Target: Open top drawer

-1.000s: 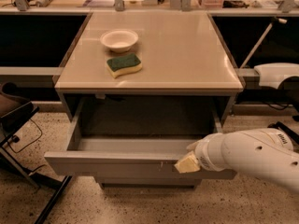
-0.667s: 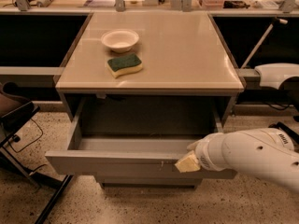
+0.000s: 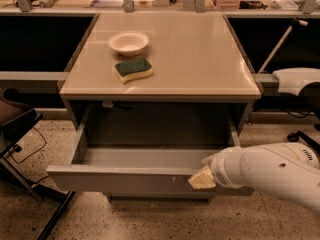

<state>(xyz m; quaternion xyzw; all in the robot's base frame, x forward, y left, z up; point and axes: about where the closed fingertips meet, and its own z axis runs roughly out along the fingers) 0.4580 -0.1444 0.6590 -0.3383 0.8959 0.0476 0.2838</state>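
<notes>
The gripper sat at the lower right of the frame, its cream, wedge-shaped tip resting against the upper edge of the top drawer's front panel, right of centre. It was clenched on that edge; only the pale tip showed beyond the white cuff. Behind it the arm ran off to the right edge as a smooth, rounded white shell with a slight gloss.

The top drawer stood open across the lower middle of the frame, projecting well forward of the cabinet. Its front was a wide, flat, handleless grey panel with a matte finish and small white scratch marks just left of the gripper. The inside was plain grey, with straight side walls and a flat bottom.

Above it, the tabletop was a smooth beige slab with rounded front corners and a faint sheen. In its upper left part sat a shallow, round white bowl, and near that, towards us, a sponge with a coarse green top and a yellow underside, wavy in outline. The floor was speckled stone.
</notes>
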